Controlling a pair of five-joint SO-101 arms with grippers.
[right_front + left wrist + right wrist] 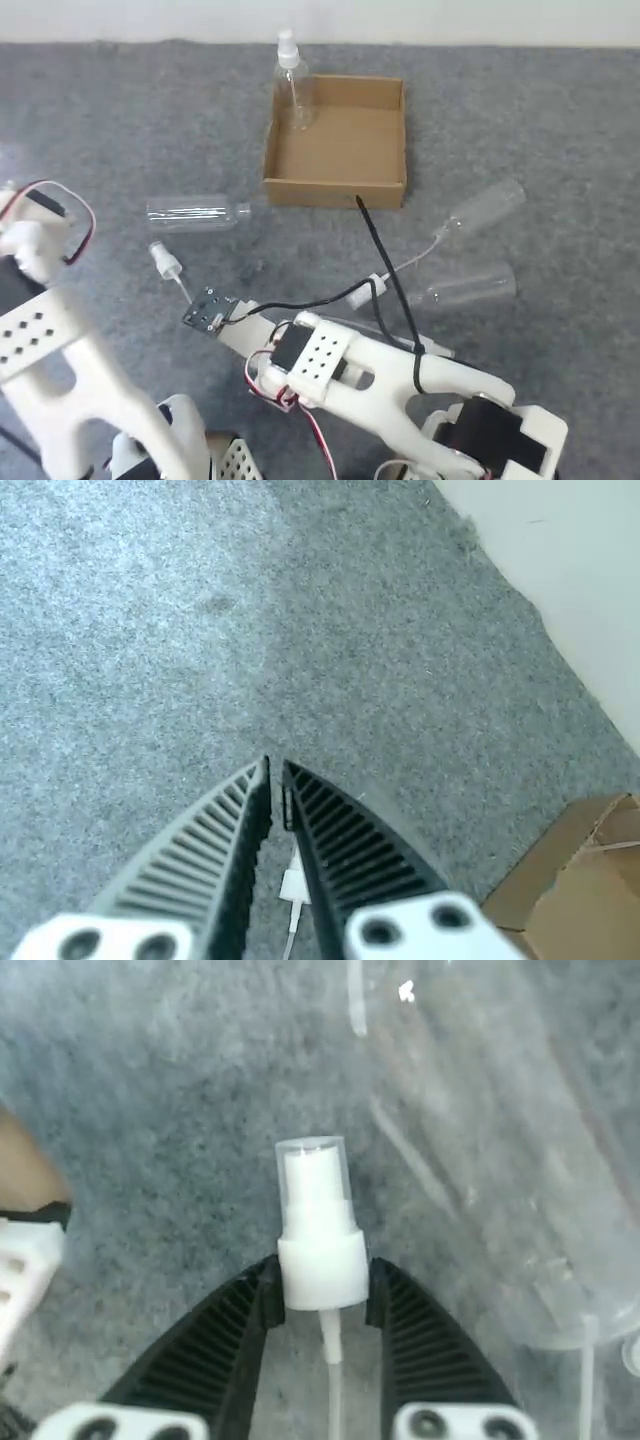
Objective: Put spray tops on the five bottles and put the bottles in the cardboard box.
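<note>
Right jaws are open around my spray top at its collar, near the closest lying bottle; I'd hold it level and thread the tube straight in. Left jaws sit together, empty.
</note>
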